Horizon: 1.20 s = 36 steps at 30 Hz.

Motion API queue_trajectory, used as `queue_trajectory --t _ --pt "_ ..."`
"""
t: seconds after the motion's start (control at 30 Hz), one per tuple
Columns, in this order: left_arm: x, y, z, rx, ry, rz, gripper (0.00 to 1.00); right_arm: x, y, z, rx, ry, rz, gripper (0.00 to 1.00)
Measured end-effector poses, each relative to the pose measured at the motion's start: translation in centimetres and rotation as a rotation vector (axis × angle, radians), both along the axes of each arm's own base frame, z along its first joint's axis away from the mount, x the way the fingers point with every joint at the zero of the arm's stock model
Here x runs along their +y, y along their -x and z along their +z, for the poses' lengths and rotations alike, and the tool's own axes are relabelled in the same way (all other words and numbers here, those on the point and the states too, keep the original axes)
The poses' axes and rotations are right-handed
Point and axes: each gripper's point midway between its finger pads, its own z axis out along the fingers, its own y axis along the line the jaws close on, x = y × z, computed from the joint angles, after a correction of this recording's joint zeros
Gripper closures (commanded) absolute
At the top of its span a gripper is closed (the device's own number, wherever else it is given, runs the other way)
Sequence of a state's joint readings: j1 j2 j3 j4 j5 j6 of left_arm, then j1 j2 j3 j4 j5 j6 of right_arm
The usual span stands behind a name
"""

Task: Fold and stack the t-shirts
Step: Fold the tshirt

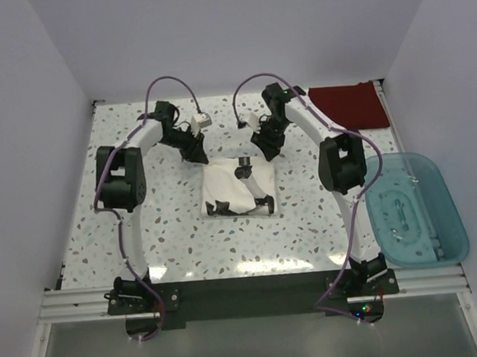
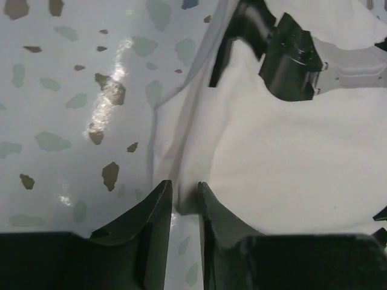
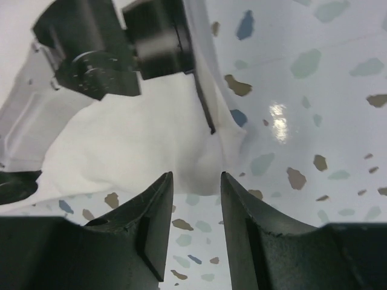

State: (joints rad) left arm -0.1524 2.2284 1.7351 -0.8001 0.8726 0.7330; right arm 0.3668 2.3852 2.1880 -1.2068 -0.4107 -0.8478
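Note:
The white t-shirt (image 1: 237, 187) lies folded into a rough square at the table's middle, with small dark prints along its near edge. My left gripper (image 1: 197, 154) hovers at its far-left corner. In the left wrist view that gripper (image 2: 184, 190) is open by a narrow gap, and the white cloth (image 2: 284, 157) has its edge right at the tips. My right gripper (image 1: 265, 149) is at the far-right corner. In its own view it (image 3: 196, 181) stands open, the white cloth (image 3: 139, 139) just beyond the tips and none of it between them. The dark red t-shirt (image 1: 348, 105) lies folded at the back right.
A translucent teal bin (image 1: 412, 206) sits at the table's right edge, beside the right arm. White walls close in the back and both sides. Each wrist view shows black and grey print on the white cloth.

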Motion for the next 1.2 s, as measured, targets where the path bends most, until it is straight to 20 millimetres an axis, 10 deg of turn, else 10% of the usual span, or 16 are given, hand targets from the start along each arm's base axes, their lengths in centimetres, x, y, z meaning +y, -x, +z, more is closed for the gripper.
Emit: queue_trajectory --t 0.17,0.33,0.53,0.73,0.93,1.2 --pt "2.9 -3.3 -0.5 0.045 0.029 0.228 0.6 -1.0 -3.0 -0.2 -0.107 0.013 -0.189 0.53" --pt "6.8 -3.9 2.6 0.012 0.077 0.406 0.61 -1.6 -3.3 3.9 -0.135 -0.103 -0.377 0.69" --pt "1.4 -0.6 6.9 -0.019 0.15 0.318 0.64 1.5 0.4 8.5 -0.009 -0.331 -0.456 0.84" --pt "-3.7 3.4 3.4 0.178 0.19 0.282 0.67 4.8 2.4 3.7 0.232 -0.376 -0.487 0.85" --pt "-2.8 0.2 -1.8 0.318 0.193 0.393 0.67 5.4 0.9 -3.5 0.378 -0.345 -0.571 0.85" --pt "-1.0 -5.3 -0.2 0.294 0.263 0.428 0.64 5.1 -5.2 -0.2 0.206 -0.418 -0.591 0.61"
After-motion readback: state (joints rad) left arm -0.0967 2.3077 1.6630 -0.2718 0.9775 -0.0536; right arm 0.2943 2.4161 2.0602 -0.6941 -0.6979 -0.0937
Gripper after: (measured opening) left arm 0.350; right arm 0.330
